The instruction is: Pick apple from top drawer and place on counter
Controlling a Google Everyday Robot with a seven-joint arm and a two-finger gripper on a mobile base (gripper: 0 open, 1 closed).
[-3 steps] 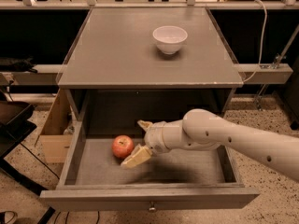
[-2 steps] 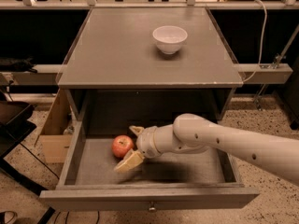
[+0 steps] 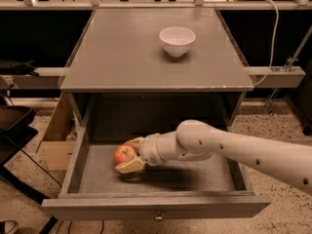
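Observation:
The small red and yellow apple (image 3: pixel 124 154) lies in the left part of the open top drawer (image 3: pixel 97 206). My gripper (image 3: pixel 130 155) reaches in from the right at the end of the white arm. One tan finger (image 3: pixel 134 142) sits behind the apple and the other (image 3: pixel 128 167) in front of it, both still closing on it. The apple is low in the drawer, and I cannot tell whether it still touches the drawer's floor. The grey counter (image 3: pixel 126 57) lies above the drawer, with no apple on it.
A white bowl (image 3: pixel 177 40) stands on the counter's back right. The drawer's knob (image 3: pixel 157 217) is at the front centre. A cardboard box (image 3: pixel 57 140) stands on the floor to the left of the cabinet. A white cable (image 3: pixel 273 38) hangs at the right.
My gripper has moved left along the drawer until its fingers reached both sides of the apple, and the gap between them is narrowing onto it. The apple has barely moved.

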